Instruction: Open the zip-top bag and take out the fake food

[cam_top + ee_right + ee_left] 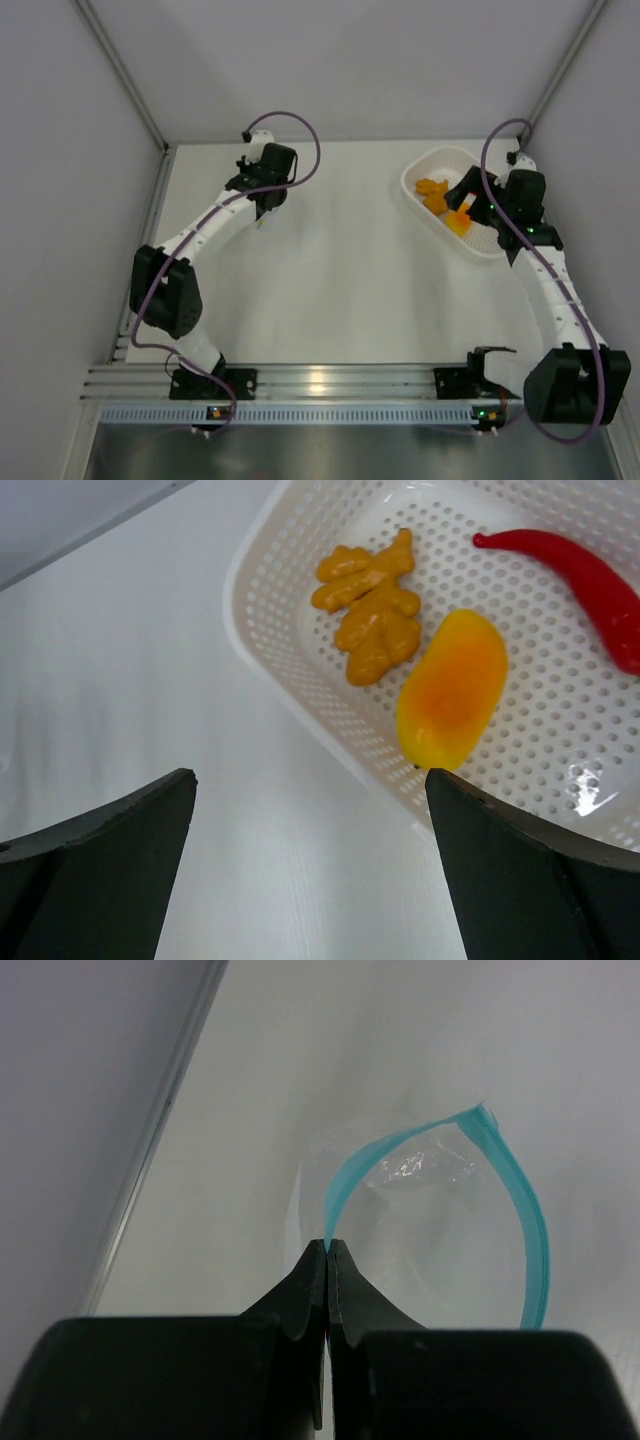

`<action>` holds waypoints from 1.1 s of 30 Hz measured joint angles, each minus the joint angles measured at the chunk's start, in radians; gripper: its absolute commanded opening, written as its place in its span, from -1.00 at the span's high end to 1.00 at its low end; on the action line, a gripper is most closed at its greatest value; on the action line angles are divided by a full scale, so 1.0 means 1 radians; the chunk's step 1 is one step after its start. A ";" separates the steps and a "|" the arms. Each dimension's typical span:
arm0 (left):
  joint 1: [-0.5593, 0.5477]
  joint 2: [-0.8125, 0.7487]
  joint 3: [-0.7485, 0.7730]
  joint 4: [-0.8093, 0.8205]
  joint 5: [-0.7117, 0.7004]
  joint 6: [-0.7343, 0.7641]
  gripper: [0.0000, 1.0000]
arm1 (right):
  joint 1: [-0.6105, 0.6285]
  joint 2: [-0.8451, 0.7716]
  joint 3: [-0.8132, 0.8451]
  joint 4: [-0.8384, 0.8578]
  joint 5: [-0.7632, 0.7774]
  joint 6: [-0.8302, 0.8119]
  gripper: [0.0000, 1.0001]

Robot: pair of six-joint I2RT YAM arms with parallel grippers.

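light: bright, even, diffuse, from above | shadows: faint, soft-edged on the table (330,290) | glare: hot spot on aluminium rail (318,378); glint on zip-top bag (420,1170) film; small highlight on white basket (590,780) floor | focus: top view sharp; bag soft; left gripper (328,1248) and right gripper (310,775) dark, edges blurred

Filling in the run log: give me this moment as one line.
left gripper: shut on zip-top bag strip | right gripper: open, over basket | fake food: three pieces in basket
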 measured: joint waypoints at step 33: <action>0.017 -0.317 -0.090 0.019 0.402 -0.151 -0.96 | 0.196 -0.250 -0.022 -0.197 0.130 -0.170 -0.99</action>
